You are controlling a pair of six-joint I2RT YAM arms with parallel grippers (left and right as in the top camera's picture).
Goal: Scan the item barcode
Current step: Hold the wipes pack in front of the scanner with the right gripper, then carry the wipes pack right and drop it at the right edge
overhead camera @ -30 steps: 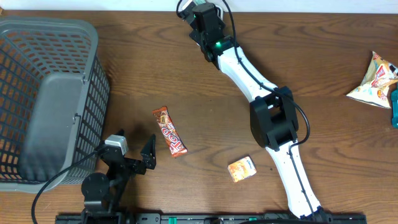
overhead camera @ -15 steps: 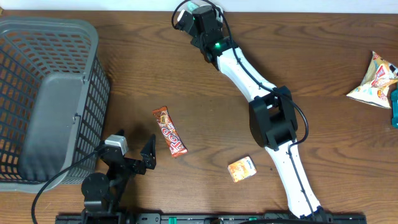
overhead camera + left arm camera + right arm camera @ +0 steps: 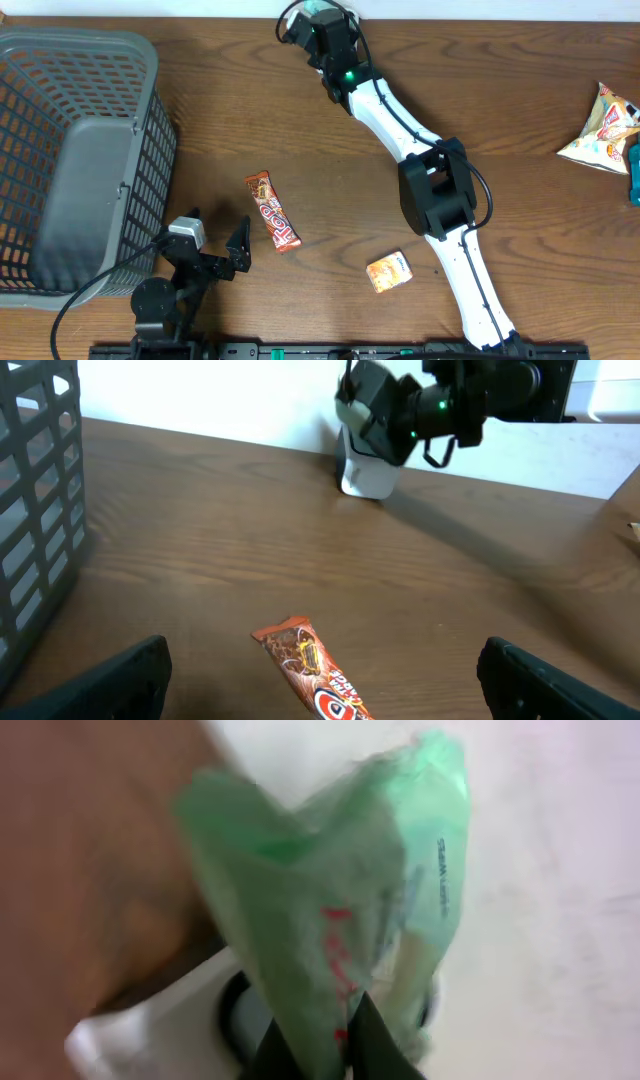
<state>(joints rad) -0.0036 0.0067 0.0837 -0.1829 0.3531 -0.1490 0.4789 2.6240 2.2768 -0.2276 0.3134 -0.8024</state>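
right gripper (image 3: 312, 1038) clamping a pale green plastic packet (image 3: 340, 890), clear only in its wrist view, over the white boxy scanner (image 3: 365, 472) showing in the left wrist view, left gripper (image 3: 215, 235) resting wide apart by a brown-wrapped chocolate bar (image 3: 272, 211)

- Right arm (image 3: 385, 105): long white links, smooth and rounded.
- Elbow housing (image 3: 437, 195): black and boxy; a thin black cable loops round its 3 o'clock side.
- Wrist section (image 3: 335, 45): black, with a small green light (image 3: 350, 73) at its 5 o'clock edge and coiled black cable at 12 o'clock.
- Left arm (image 3: 160, 298): black with a round base; a black cable trails toward 8 o'clock.
- Camera block (image 3: 186, 231): silver-grey and square.
- Fingers (image 3: 125, 675): matte black wedges, at 7 and 5 o'clock in the left wrist view.
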